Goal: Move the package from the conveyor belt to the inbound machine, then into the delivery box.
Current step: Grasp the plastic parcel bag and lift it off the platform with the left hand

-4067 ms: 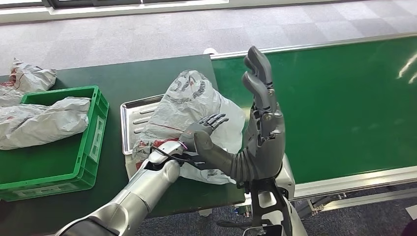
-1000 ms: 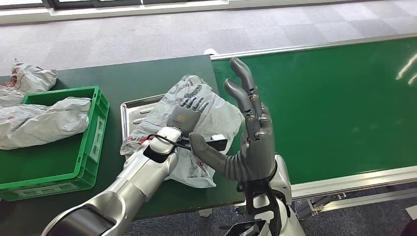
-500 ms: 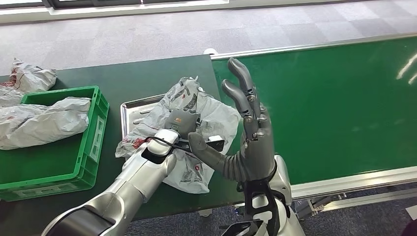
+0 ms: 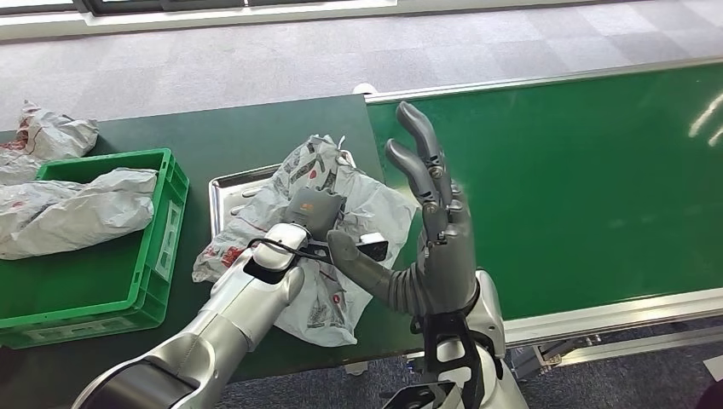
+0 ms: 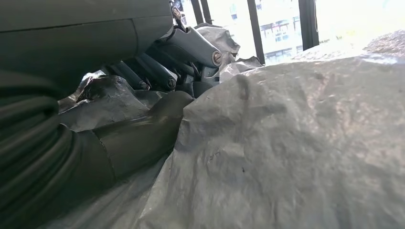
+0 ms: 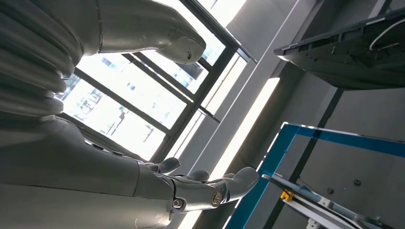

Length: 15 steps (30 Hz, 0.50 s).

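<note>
My left hand (image 4: 314, 207) is gripping the package (image 4: 294, 247), a crumpled grey bag, fingers buried in the plastic. The package is draping over the metal tray (image 4: 223, 194) on the dark green surface (image 4: 247, 132), beside the conveyor belt (image 4: 580, 170). My right hand (image 4: 430, 230) is hovering upright, fingers spread, holding nothing.

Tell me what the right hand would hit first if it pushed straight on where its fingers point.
Probably nothing nearby: the right hand is raised with open fingers pointing upward, and its wrist view shows windows and ceiling ahead. Depth is unclear.
</note>
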Available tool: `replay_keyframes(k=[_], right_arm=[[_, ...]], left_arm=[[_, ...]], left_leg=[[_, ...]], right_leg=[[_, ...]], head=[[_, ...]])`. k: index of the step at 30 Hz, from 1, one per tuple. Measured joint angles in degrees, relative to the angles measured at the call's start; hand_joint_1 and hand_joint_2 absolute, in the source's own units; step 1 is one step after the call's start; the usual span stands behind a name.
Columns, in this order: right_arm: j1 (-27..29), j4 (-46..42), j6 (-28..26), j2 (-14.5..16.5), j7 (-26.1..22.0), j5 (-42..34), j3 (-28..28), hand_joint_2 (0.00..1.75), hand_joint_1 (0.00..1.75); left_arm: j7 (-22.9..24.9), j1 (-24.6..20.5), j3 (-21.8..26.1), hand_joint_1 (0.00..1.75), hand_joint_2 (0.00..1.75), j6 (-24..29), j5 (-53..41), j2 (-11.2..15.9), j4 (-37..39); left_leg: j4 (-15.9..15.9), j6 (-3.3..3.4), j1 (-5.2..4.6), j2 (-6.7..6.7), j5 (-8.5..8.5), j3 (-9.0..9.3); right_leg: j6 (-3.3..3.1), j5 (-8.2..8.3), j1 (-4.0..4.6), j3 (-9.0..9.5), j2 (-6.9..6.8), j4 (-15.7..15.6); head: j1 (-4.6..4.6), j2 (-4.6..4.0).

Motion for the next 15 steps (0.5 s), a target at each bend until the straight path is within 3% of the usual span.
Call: replay_keyframes(k=[15], right_arm=[[0.1, 0.0, 0.0, 0.0, 0.0, 0.0, 0.0, 1.75, 0.00]], left_arm=[[-0.2, 0.1, 0.2, 1.75, 1.75, 1.1, 0.2, 0.0, -0.1]], left_leg=[[0.0, 0.00, 0.00, 0.00, 0.00, -0.01]], right_leg=[[0.00, 0.00, 0.00, -0.01, 0.00, 0.0]], head=[[0.01, 0.00]])
